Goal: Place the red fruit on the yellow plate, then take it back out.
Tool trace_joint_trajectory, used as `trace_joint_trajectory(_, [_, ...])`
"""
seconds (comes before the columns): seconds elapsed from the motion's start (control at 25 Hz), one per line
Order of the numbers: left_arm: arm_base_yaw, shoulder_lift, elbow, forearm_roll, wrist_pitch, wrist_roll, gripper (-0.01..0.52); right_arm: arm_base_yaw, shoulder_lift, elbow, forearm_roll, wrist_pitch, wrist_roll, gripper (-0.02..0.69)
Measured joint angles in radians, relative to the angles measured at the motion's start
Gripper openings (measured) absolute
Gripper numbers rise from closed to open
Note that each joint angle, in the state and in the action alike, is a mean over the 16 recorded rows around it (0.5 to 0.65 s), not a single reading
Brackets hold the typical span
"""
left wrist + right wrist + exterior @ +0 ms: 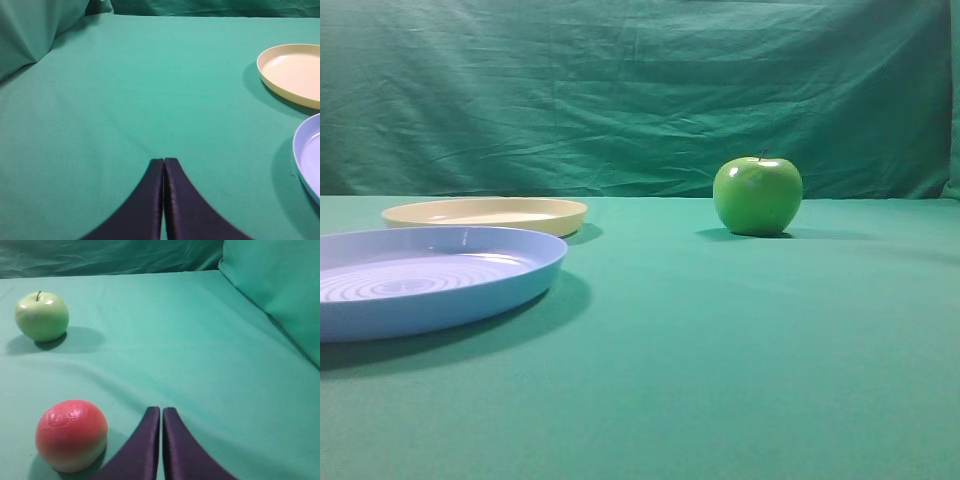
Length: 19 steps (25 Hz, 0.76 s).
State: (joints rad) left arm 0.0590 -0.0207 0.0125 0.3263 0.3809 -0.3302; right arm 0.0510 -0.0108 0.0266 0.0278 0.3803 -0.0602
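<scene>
The red fruit [71,434] rests on the green cloth at the lower left of the right wrist view, red all over. It does not show in the exterior high view. My right gripper [161,410] is shut and holds nothing, just to the right of the fruit. The yellow plate [485,214] [294,72] lies bare at the left, behind the blue plate. Over bare cloth, left of both plates, my left gripper [164,160] is shut and holds nothing. Neither gripper appears in the exterior high view.
A glossy green apple [757,195] [41,317] stands at the back right, well beyond the red fruit. A larger light blue ridged plate [427,277] [307,155] sits at the front left. A green backdrop cloth [640,90] hangs behind the table.
</scene>
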Motion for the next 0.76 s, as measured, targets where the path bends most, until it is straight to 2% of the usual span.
trace_joint_trajectory(0.76, [0.000,0.000,0.000,0.000,0.000,0.000,0.000,0.000,0.000,0.000,0.000,0.008,-0.014,0.000])
